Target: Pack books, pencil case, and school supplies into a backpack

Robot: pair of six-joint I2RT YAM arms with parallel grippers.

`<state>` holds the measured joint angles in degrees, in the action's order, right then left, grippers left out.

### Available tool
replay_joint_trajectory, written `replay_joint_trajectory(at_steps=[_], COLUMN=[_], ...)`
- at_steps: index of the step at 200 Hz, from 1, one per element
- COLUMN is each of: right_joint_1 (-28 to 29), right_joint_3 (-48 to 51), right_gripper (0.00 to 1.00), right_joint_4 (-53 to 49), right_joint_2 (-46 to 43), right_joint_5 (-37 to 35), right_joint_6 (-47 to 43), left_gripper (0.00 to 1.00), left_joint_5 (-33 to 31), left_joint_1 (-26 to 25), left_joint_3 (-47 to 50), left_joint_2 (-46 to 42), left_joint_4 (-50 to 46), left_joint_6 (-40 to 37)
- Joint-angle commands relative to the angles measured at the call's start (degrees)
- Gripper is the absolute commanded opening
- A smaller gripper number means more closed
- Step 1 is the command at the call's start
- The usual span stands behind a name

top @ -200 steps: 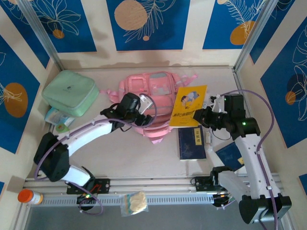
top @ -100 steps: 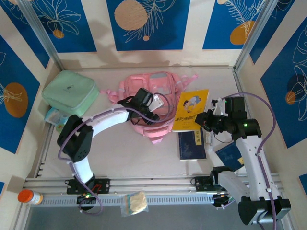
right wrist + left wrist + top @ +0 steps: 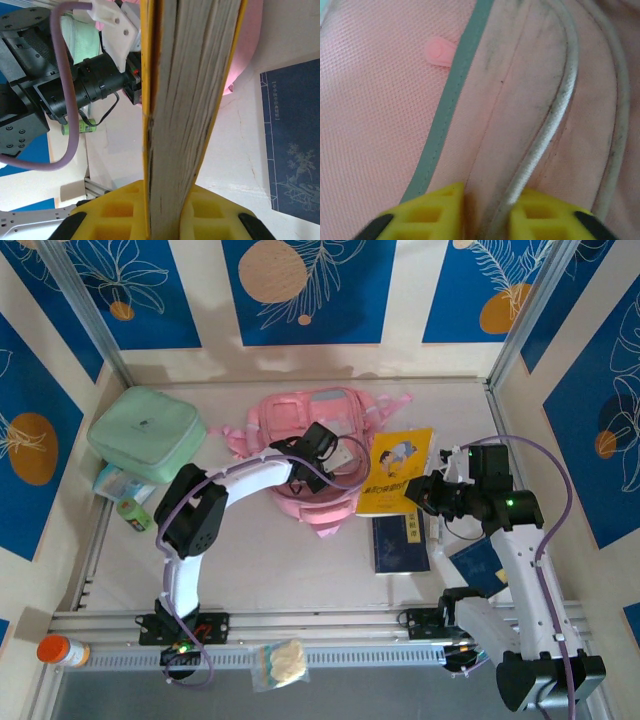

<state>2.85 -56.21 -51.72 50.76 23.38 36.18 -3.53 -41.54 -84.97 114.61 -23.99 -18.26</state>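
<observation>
The pink backpack (image 3: 300,430) lies at the back middle of the table. My left gripper (image 3: 335,452) reaches over its right part. In the left wrist view the gripper (image 3: 487,202) is shut on a fold of pink backpack (image 3: 380,100) fabric with white piping (image 3: 555,125). My right gripper (image 3: 432,490) is shut on the lower edge of the yellow book (image 3: 398,468), held just right of the backpack. Its page edge (image 3: 187,100) stands between the yellow fingers (image 3: 115,210). One navy book (image 3: 400,540) lies flat below it; another (image 3: 478,560) is partly under my right arm. A pale pouch (image 3: 118,483), possibly the pencil case, lies far left.
A mint-green zip case (image 3: 147,433) sits at the back left, with a green glue stick (image 3: 132,513) near it. An orange-capped bottle (image 3: 62,650) and a small clear bag (image 3: 278,662) lie by the front rail. Walls close in on the left, back and right.
My left arm swung right across the backpack and its gripper closed on the fabric. My right gripper lowered the yellow book slightly, still beside the backpack.
</observation>
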Motion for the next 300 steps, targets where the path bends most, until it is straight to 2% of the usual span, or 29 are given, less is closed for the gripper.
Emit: replay_joint_trajectory(at_steps=[1,19,41,91,130,157,192,208,228,271,300], right_joint_1=[-0.39,-0.39,-0.39,-0.42,-0.39,0.18,4.88,9.09,15.27,23.70,26.25], right_joint_3=[0.29,0.73,0.82,-0.44,0.72,3.24,6.44,9.00,13.10,10.76,7.64], right_gripper=[0.00,0.00,0.00,0.00,0.00,0.00,0.00,0.00,0.00,0.00,0.00], right_joint_4=[3.32,3.52,3.24,0.94,-0.74,-0.96,1.47,7.35,21.11,43.86,53.42], right_joint_2=[-1.10,-1.43,-1.11,-0.96,-0.93,-1.68,-1.40,-1.07,1.82,18.82,30.09], right_joint_5=[4.12,4.16,3.82,4.09,6.22,7.01,9.17,8.98,9.60,8.02,4.05], right_joint_6=[-0.83,-0.79,-1.83,-2.98,-3.24,-2.71,-1.21,2.05,7.78,11.21,11.72], left_gripper=[0.09,0.00,0.00,0.00,0.00,0.00,0.00,0.00,0.00,0.00,0.00], left_joint_5=[-2.67,-3.30,-6.04,-7.74,-10.62,-7.56,-7.10,-5.73,-4.73,-3.53,-3.93], left_joint_1=[0.30,0.26,0.32,0.19,0.39,0.37,0.60,0.67,0.72,0.86,1.00], left_joint_3=[-0.57,-0.28,0.14,1.54,-3.84,-7.47,-11.33,-12.81,-12.79,-13.83,-13.50], left_joint_2=[-1.37,-3.56,-7.71,-18.73,-19.45,-19.79,-20.56,-20.56,-21.10,-22.14,-23.19], left_joint_4=[-0.76,-2.30,-4.21,-8.59,-15.26,-16.47,-17.32,-17.87,-16.66,-17.24,-17.27], left_joint_6=[0.01,1.68,6.36,14.71,13.14,13.34,12.30,11.82,11.18,10.97,12.11])
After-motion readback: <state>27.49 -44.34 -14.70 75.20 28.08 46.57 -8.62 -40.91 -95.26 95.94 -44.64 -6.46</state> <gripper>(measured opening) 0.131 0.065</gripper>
